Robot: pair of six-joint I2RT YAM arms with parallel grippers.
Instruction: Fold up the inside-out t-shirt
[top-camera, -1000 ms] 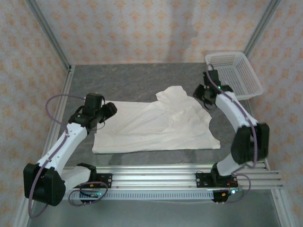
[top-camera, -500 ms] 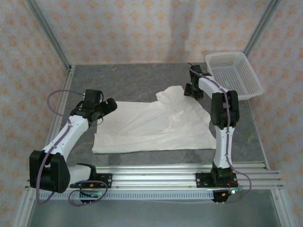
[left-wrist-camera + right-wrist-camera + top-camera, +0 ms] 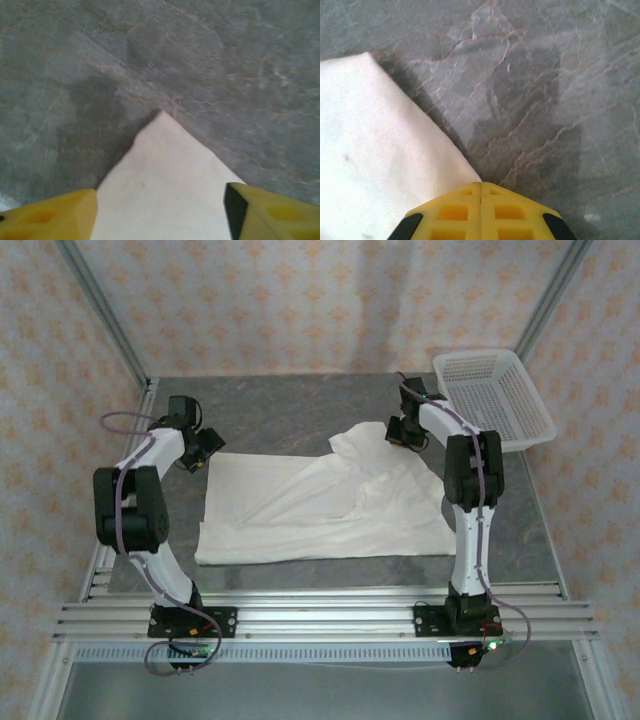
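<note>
The inside-out t-shirt (image 3: 330, 505) lies spread across the middle of the table (image 3: 290, 405), rumpled toward its far-right part. The left end effector (image 3: 161, 200) sits at the shirt's far-left corner, yellow fingers apart with that corner between them, gripping nothing. The right end effector (image 3: 480, 192), near the white basket (image 3: 537, 395) in the table's far-right corner, is closed tight at the shirt's edge; whether cloth is pinched, I cannot tell.
</note>
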